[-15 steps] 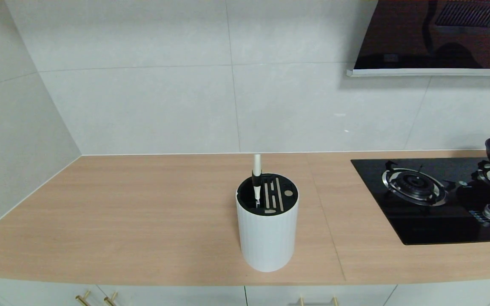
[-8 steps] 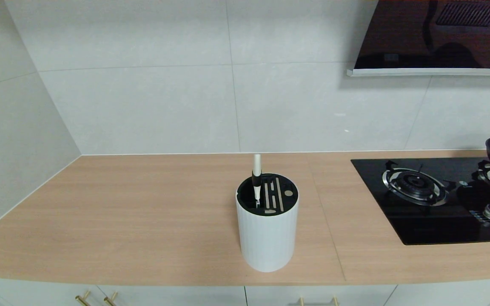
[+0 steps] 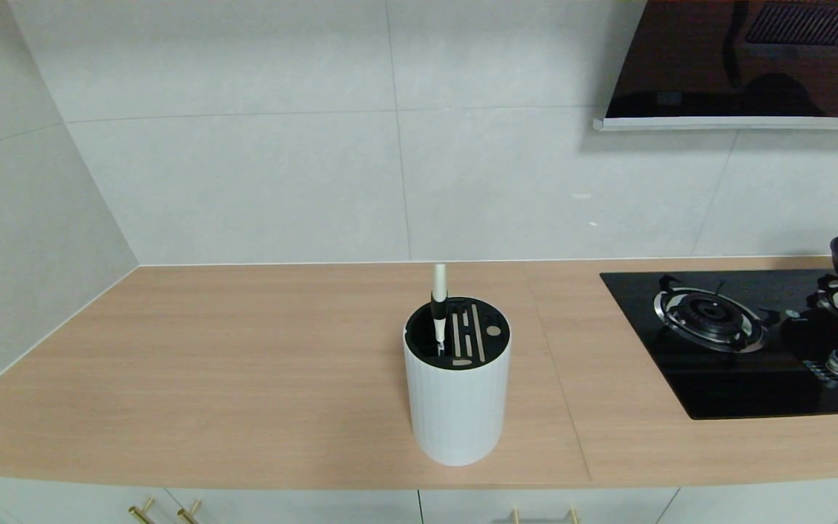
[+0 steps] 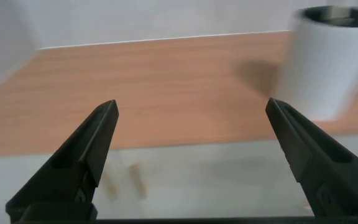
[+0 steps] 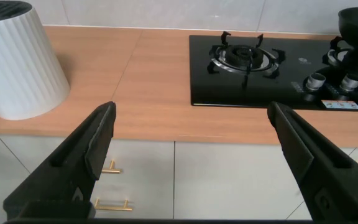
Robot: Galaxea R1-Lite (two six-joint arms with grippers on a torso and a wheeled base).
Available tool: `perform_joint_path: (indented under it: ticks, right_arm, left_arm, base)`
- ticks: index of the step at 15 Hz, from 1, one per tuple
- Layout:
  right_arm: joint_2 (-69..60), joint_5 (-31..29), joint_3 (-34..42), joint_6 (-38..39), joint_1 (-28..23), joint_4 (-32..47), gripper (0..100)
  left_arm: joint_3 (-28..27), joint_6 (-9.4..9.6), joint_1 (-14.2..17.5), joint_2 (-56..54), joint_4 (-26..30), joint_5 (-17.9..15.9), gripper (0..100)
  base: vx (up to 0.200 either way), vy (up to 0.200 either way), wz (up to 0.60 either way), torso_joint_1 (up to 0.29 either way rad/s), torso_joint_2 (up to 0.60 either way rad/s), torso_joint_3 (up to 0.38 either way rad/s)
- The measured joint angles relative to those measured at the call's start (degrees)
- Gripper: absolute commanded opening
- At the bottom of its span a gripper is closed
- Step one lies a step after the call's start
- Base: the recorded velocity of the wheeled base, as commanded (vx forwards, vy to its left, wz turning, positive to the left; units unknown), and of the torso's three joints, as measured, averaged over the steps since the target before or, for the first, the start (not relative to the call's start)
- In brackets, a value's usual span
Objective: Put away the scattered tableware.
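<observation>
Before the countertop (image 4: 166,74) edge, left tool (image 4: 190,109) and right tool (image 5: 191,111) both gape wide, gripping nothing.

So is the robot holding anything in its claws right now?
No, nothing. The left gripper and the right gripper are both open and empty. The utensil stands in the white holder.

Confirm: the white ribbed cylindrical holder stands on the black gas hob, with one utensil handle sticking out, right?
No. The white ribbed cylindrical holder stands on the wooden countertop, apart from the black gas hob, as the head view shows. One cream-and-black utensil handle does stick out of it.
</observation>
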Motion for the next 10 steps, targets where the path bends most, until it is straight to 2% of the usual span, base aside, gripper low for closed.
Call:
perform_joint_path:
  ticks: [1, 2, 3, 5, 10]
  right_arm:
    - [0.0, 0.04, 0.0, 0.05, 0.0, 0.0, 100]
    - [0.0, 0.04, 0.0, 0.09, 0.0, 0.02, 100]
    - [0.02, 0.04, 0.0, 0.17, 0.01, 0.05, 100]
    - [-0.02, 0.04, 0.0, 0.33, 0.01, 0.05, 100]
    - [0.0, 0.9, 0.0, 0.33, 0.01, 0.1, 100]
  left_arm:
    - [0.0, -1.29, 0.0, 0.0, 0.33, 0.07, 100]
    - [0.0, -0.18, 0.02, 0.0, 0.46, -0.93, 100]
    - [0.0, -0.09, 0.02, 0.0, 0.49, -1.49, 100]
    - [0.0, -0.76, 0.07, 0.0, 0.49, -1.58, 100]
    - [-0.02, -0.83, 0.05, 0.0, 0.49, -1.6, 100]
  base:
    - [0.0, 0.0, 0.0, 0.0, 0.0, 0.0]
    - [0.0, 0.0, 0.0, 0.0, 0.0, 0.0]
    - [0.0, 0.0, 0.0, 0.0, 0.0, 0.0]
    - [0.0, 0.0, 0.0, 0.0, 0.0, 0.0]
    - [0.0, 0.0, 0.0, 0.0, 0.0, 0.0]
